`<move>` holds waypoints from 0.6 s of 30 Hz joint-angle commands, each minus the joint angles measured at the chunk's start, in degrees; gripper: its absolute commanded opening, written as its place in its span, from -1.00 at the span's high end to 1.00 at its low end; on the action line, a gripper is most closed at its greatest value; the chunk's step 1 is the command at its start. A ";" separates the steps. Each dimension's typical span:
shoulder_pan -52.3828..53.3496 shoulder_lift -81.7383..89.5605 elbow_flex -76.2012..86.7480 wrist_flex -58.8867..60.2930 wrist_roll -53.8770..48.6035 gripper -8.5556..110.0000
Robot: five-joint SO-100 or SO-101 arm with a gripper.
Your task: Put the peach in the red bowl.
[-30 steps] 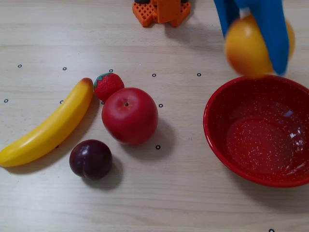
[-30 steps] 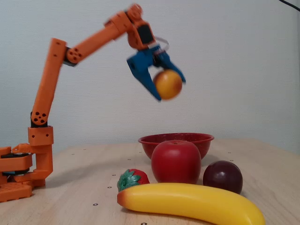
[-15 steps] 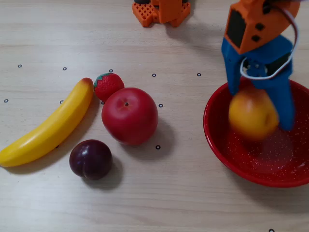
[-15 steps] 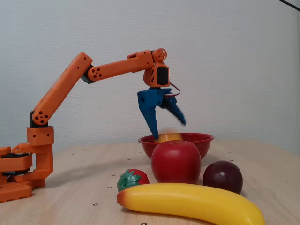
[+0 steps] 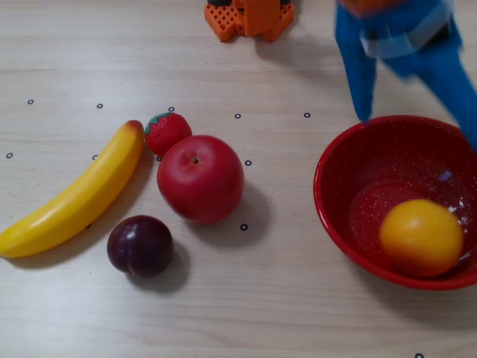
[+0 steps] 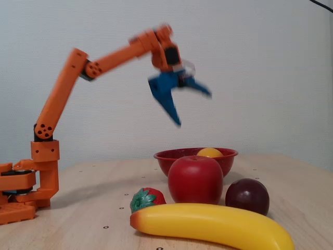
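Observation:
The yellow-orange peach (image 5: 421, 237) lies inside the red speckled bowl (image 5: 350, 160) at the right of the overhead view. In the fixed view its top (image 6: 209, 152) shows above the bowl's rim (image 6: 171, 155). My gripper (image 5: 417, 112) has blue fingers, is open and empty, and hangs in the air above the bowl's far edge. In the fixed view the gripper (image 6: 193, 108) is raised well above the bowl on the orange arm, blurred by motion.
A big red apple (image 5: 200, 179), a dark plum (image 5: 140, 245), a yellow banana (image 5: 74, 195) and a small strawberry (image 5: 166, 131) lie left of the bowl. The orange arm base (image 5: 249, 16) stands at the table's far edge.

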 commanded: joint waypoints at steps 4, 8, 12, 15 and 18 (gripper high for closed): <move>-7.29 20.13 2.72 5.10 1.23 0.17; -12.74 30.15 8.35 5.89 1.23 0.62; -18.28 39.73 17.23 5.98 1.41 0.84; -21.18 46.67 26.72 5.01 2.29 0.85; -24.08 55.02 38.67 1.85 2.02 0.85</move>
